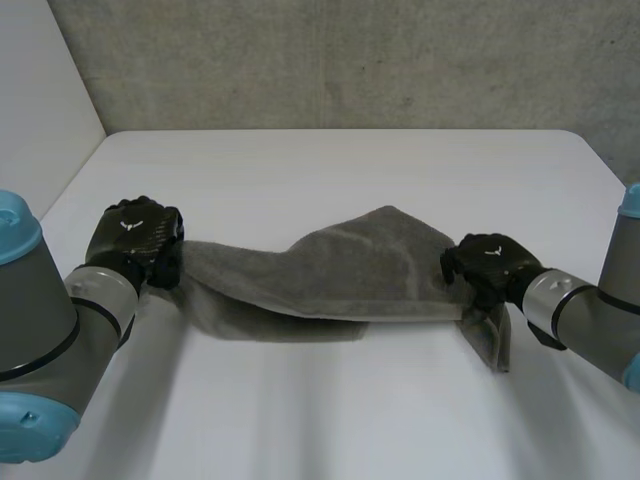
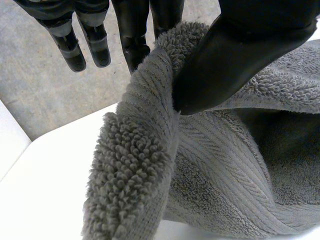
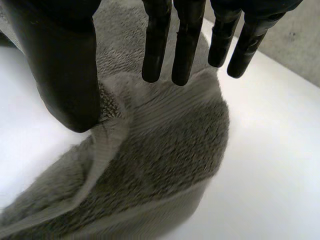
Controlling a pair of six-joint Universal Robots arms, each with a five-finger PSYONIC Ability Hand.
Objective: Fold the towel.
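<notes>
A grey towel hangs stretched low over the white table, between my two hands. My left hand holds its left end. In the left wrist view the thumb pinches a bunched edge of the towel against a finger. My right hand is at the towel's right end, where a corner droops to the table. In the right wrist view its fingers are straight and stand apart from the thumb. The towel lies below them, gripped by none of them.
A grey concrete wall rises behind the table's far edge. A white panel stands at the far left. Bare table surface runs in front of the towel and behind it.
</notes>
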